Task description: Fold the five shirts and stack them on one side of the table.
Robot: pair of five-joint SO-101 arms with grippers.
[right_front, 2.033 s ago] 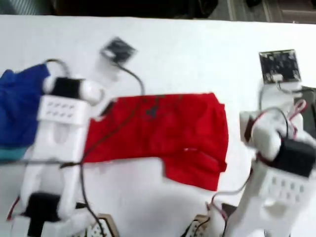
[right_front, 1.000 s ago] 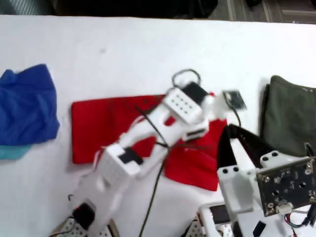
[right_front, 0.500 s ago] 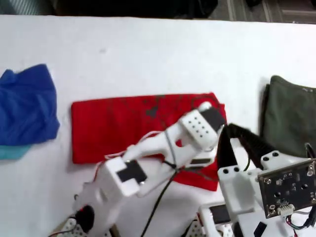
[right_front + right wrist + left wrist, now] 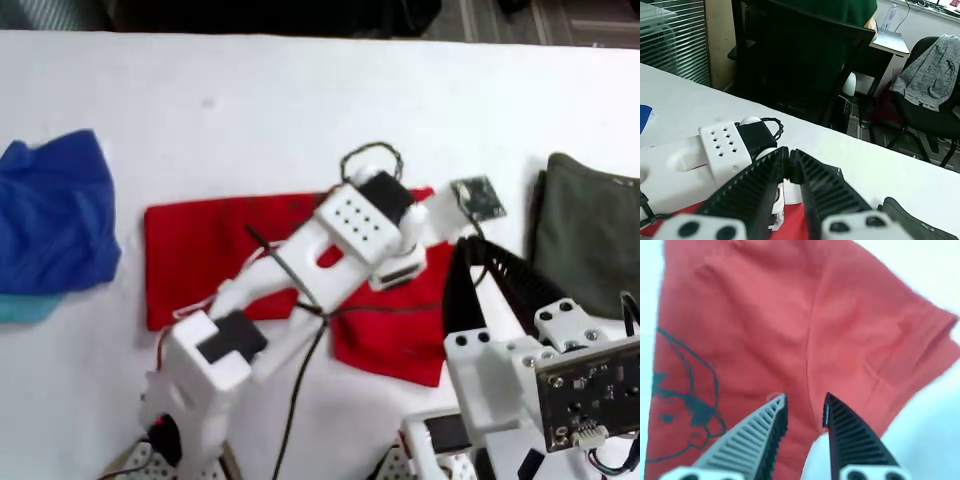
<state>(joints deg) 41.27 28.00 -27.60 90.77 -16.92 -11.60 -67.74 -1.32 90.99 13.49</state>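
Note:
A red shirt (image 4: 220, 250) lies flat in the middle of the white table (image 4: 300, 100), folded into a long band with a sleeve (image 4: 400, 340) sticking out toward the front right. My left arm (image 4: 360, 225) stretches over its right half. My left gripper (image 4: 804, 405) hangs open just above the red shirt (image 4: 755, 320), near the seam where the sleeve (image 4: 900, 350) joins. My right gripper (image 4: 468, 258) is raised at the shirt's right edge, its black fingers (image 4: 755, 190) shut on nothing. A blue shirt (image 4: 55, 215) lies at the far left and a dark green one (image 4: 590, 235) at the far right.
A teal cloth (image 4: 20, 308) peeks out under the blue shirt. Cables trail from the left arm over the red shirt. The arm bases stand along the table's front edge. Beyond the table's far edge stand a black office chair (image 4: 800, 60) and other furniture.
My left arm swung from the blue shirt at the left across to the red shirt's right end, then shifted a little farther back. The right arm turned, uncovering the green shirt.

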